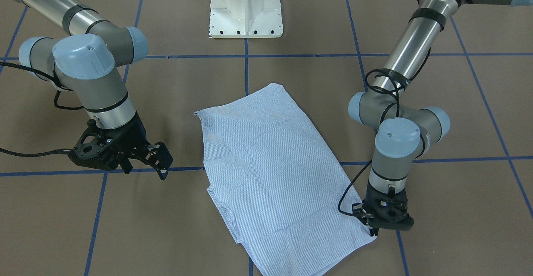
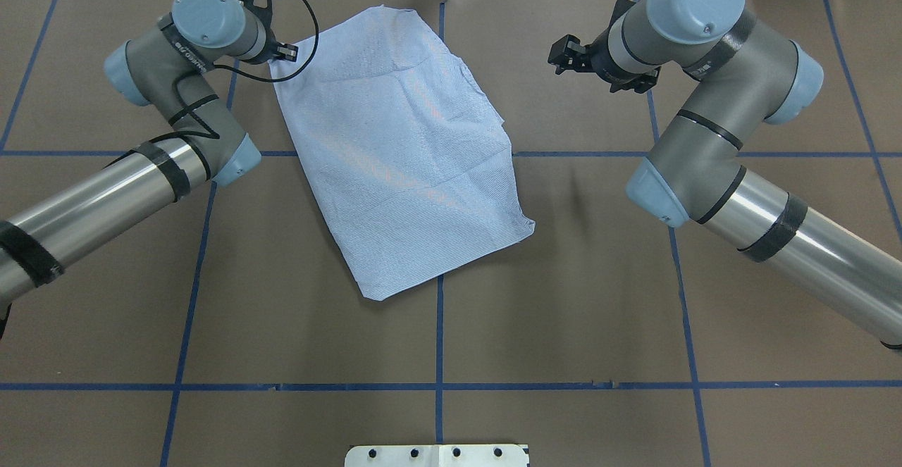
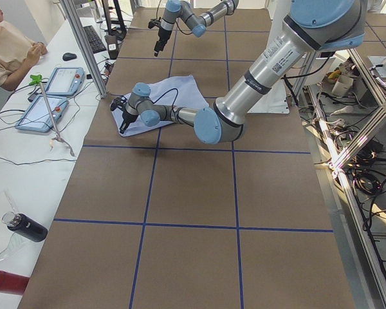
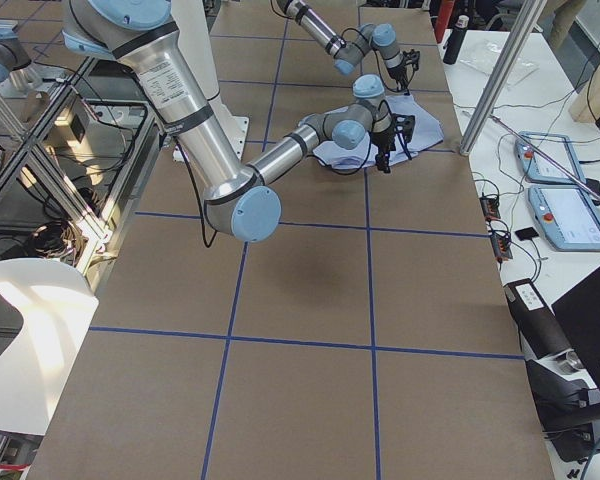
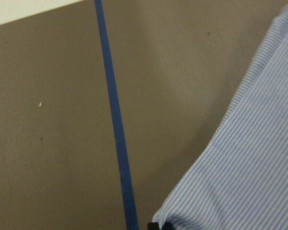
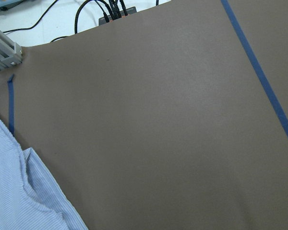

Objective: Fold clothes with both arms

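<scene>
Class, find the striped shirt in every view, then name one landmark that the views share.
Front-facing: shirt at centre.
Overhead: shirt at upper centre.
Exterior left: shirt upper, left of centre.
Exterior right: shirt upper, right of centre.
Left wrist: shirt at lower right.
Right wrist: shirt in lower left corner.
Shared landmark: blue tape lines.

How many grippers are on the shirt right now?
1. The left gripper sits at the far corner of the shirt, grip unclear; the right gripper hangs apart over the table.
</scene>
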`<state>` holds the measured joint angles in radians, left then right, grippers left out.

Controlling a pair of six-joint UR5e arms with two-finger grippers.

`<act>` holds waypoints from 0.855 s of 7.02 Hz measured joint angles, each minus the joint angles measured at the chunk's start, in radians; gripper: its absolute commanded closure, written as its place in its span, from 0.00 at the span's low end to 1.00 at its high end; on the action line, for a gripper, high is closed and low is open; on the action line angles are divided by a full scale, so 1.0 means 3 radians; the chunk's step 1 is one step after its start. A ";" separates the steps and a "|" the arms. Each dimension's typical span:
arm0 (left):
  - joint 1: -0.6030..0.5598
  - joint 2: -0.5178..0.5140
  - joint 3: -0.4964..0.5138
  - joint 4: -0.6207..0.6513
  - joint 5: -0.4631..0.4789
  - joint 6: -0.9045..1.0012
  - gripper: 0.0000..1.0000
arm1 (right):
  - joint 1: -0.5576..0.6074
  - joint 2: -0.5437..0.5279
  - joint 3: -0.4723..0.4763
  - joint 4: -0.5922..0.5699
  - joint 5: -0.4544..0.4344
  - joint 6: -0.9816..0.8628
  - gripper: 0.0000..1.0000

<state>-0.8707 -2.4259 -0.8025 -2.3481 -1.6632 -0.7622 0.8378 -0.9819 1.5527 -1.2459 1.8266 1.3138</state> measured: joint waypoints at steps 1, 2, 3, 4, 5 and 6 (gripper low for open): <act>-0.0019 -0.0107 0.0169 -0.0110 -0.0016 0.0038 0.00 | -0.0021 0.0010 0.0022 -0.0003 -0.0002 0.0043 0.00; -0.0062 -0.0096 0.0110 -0.0152 -0.0100 0.0146 0.00 | -0.0066 0.0027 0.0051 -0.0008 -0.0008 0.0166 0.03; -0.0100 0.0038 -0.0142 -0.0148 -0.0258 0.0228 0.00 | -0.0159 0.0059 0.0064 -0.0012 -0.0046 0.0430 0.06; -0.0120 0.0221 -0.0421 -0.0130 -0.0425 0.0261 0.00 | -0.0313 0.0085 0.0070 -0.0014 -0.0136 0.0826 0.06; -0.0127 0.0373 -0.0629 -0.0113 -0.0512 0.0271 0.00 | -0.0488 0.0098 0.0072 -0.0016 -0.0264 0.1244 0.09; -0.0128 0.0481 -0.0759 -0.0107 -0.0546 0.0270 0.00 | -0.0657 0.0091 0.0076 -0.0028 -0.0405 0.1600 0.14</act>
<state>-0.9091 -2.2816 -1.0300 -2.3802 -1.8269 -0.6813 0.6408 -0.9546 1.5754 -1.2543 1.7050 1.7937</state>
